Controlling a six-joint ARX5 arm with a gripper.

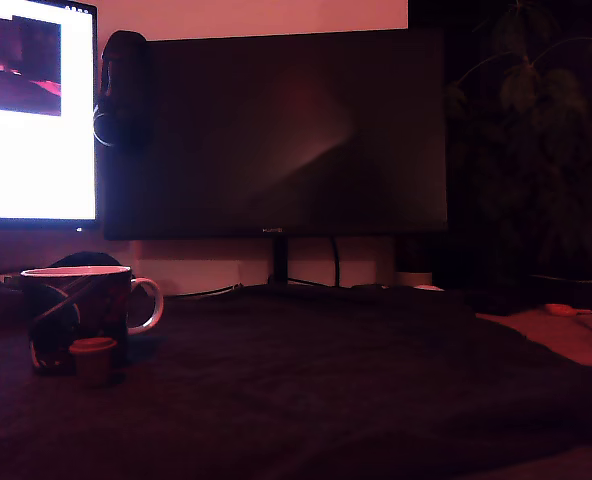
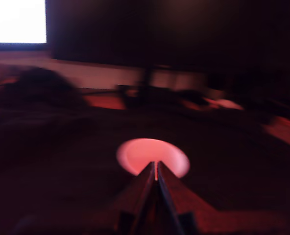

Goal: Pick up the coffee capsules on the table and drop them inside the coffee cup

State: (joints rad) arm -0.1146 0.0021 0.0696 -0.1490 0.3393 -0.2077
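Carrying nothing that I can make out, my tool (image 2: 156, 178) shows in the wrist view with its two dark fingers pressed together, only a thin slit between them; I read it as closed and empty. It does not appear in the exterior view. Just past the fingertips sits a pale pink, round, blurred disc (image 2: 153, 156), which I cannot identify with confidence.

Step in hand, as I judge it: approach, before any grasp. The next move calls for spreading the fingers, then aligning over a capsule.

On the dark cloth-covered worktop (image 1: 326, 390), the small tapered brownish capsule with the orange-red rim (image 1: 93, 358) stands touching or just in front of the dark banded ceramic mug with the light loop handle (image 1: 76, 315), at the exterior view's left. No blue capsule is visible.
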